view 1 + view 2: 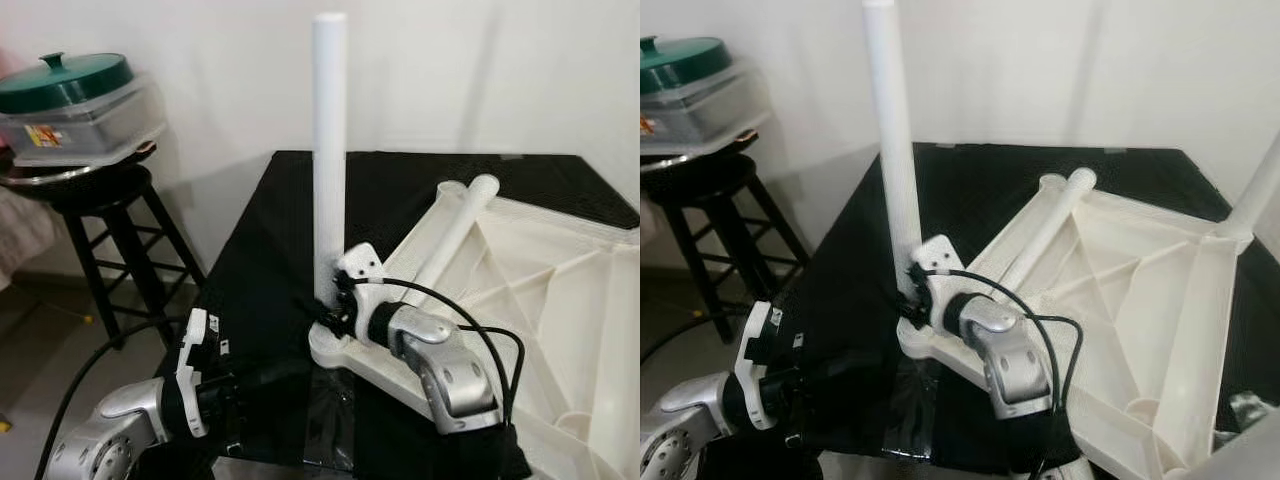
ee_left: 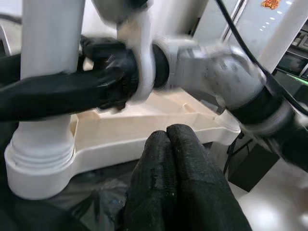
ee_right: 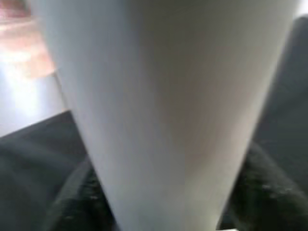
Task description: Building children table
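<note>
A white children's table top (image 1: 560, 300) lies upside down on a black-covered surface (image 1: 260, 250). One white leg (image 1: 329, 150) stands upright in the near corner socket (image 2: 41, 163). My right gripper (image 1: 325, 300) is open around this leg just above the socket, and its black fingers (image 3: 72, 192) are on both sides of the leg (image 3: 168, 110). A second leg (image 1: 455, 232) lies flat across the underside. A third leg (image 1: 1257, 190) stands at the far right corner. My left gripper (image 2: 166, 139) hovers low in front of the socket, shut and holding nothing.
A black wooden stool (image 1: 105, 205) stands to the left and carries a clear container with a green lid (image 1: 68, 85). A white wall runs behind the table. A black cable (image 1: 470, 320) loops over my right wrist.
</note>
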`<state>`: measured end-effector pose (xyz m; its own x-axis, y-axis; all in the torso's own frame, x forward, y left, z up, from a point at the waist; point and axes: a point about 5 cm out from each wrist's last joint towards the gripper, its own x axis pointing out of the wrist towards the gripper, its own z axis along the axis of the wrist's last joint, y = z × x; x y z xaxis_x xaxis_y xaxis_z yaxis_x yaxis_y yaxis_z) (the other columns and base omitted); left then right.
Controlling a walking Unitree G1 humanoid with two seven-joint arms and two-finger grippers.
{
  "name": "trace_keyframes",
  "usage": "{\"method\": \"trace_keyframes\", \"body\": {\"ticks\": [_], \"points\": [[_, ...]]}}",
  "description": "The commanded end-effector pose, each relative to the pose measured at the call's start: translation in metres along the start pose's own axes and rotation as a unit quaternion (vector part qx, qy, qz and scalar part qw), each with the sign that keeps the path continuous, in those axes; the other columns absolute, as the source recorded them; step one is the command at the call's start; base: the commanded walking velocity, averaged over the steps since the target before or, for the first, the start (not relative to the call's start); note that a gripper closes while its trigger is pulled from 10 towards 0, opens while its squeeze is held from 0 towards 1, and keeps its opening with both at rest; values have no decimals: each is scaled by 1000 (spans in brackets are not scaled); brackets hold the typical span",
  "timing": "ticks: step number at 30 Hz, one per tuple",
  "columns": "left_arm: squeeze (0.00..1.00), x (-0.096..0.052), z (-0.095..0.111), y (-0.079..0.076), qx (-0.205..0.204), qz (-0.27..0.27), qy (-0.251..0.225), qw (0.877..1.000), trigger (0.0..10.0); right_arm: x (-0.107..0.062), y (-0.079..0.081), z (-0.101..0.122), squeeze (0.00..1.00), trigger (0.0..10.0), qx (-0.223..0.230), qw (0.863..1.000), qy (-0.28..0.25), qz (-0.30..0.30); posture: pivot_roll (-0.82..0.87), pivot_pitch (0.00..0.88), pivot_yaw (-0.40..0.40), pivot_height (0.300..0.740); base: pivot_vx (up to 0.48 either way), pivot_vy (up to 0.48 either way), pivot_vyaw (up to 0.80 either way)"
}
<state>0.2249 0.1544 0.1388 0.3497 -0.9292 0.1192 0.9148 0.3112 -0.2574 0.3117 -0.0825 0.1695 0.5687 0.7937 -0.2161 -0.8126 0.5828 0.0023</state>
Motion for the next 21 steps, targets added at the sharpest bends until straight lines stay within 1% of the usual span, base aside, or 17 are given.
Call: {"method": "trace_keyframes", "body": {"ticks": [1, 2, 3, 4, 5, 6, 7, 8, 9, 10, 11, 13, 14, 16, 17, 19, 21], "points": [[0, -2, 0, 1, 5, 5, 3, 1000, 10000, -5, 0, 31, 1000, 10000, -54, 992, -56, 99, -26, 5, 11, 740, 0, 0, 0], [0, -2, 0, 1, 4, 4, 3, 1000, 10000, -9, -3, 36, 1000, 10000, -78, 986, -58, 136, -25, 4, 11, 740, 0, 0, 0], [0, -2, 0, 1, 4, 3, 3, 1000, 10000, -15, -7, 39, 98, 10000, -95, 978, -50, 181, -23, 5, 9, 740, 0, 0, 0], [0, -2, 0, 1, 4, 3, 3, 1000, 10000, -15, -7, 39, 98, 10000, -95, 978, -50, 181, -23, 5, 9, 740, 0, 0, 0], [0, -1, 0, 1, 4, 3, 3, 1000, 10000, -18, -9, 40, 98, 10000, -102, 972, -44, 206, -21, 6, 8, 740, 0, 0, 0], [0, -1, 0, 1, 4, 3, 2, 1000, 10000, -21, -14, 41, 0, 10000, -98, 966, -35, 237, -16, 7, 4, 740, 0, 0, 0], [0, -1, 0, 1, 4, 4, 2, 1000, 10000, -21, -21, 42, 0, 10000, -97, 961, -26, 257, -11, 9, 3, 740, 0, 0, 0], [0, -1, 0, 1, 4, 4, 2, 1000, 10000, -21, -21, 42, 0, 10000, -97, 961, -26, 257, -11, 9, 3, 740, 0, 0, 0], [0, -2, 0, 0, 5, 5, 1, 1000, 10000, -19, -28, 43, 0, 10000, -98, 960, -20, 260, -11, 9, 3, 740, 0, 0, 0], [0, -2, 0, 0, 5, 5, 1, 1000, 10000, -13, -37, 44, 0, 10000, -103, 965, -11, 242, -4, 13, 2, 740, 0, 0, 0], [0, -2, 0, 0, 5, 5, 1, 1000, 10000, -13, -37, 44, 0, 10000, -103, 965, -11, 242, -4, 13, 2, 740, 0, 0, 0], [0, -1, -1, -1, 5, 6, 2, 1000, 10000, -5, -47, 47, 0, 10000, -97, 969, -11, 229, 5, 17, 3, 740, 0, 0, 0], [0, -1, -1, -2, 4, 7, 3, 1000, 10000, -3, -49, 49, 0, 1922, -87, 967, -17, 238, 10, 21, 4, 740, 0, 0, 0], [0, -1, -1, -2, 4, 7, 4, 1000, 10000, -3, -50, 51, 0, 1922, -81, 964, -22, 252, 10, 21, 4, 740, 0, 0, 0], [0, -1, -1, -3, 4, 6, 4, 1000, 10000, -4, -50, 53, 0, 0, -76, 961, -26, 264, 11, 23, 4, 740, 0, 0, 0], [0, -1, -1, -3, 4, 6, 5, 1000, 10000, -4, -51, 54, 0, 0, -74, 958, -27, 275, 11, 24, 4, 740, 0, 0, 0], [0, -1, -1, -4, 2, 5, 5, 1000, 10000, -6, -54, 53, 0, 0, -75, 956, -14, 283, 11, 28, 2, 740, 0, 0, 0]]}}
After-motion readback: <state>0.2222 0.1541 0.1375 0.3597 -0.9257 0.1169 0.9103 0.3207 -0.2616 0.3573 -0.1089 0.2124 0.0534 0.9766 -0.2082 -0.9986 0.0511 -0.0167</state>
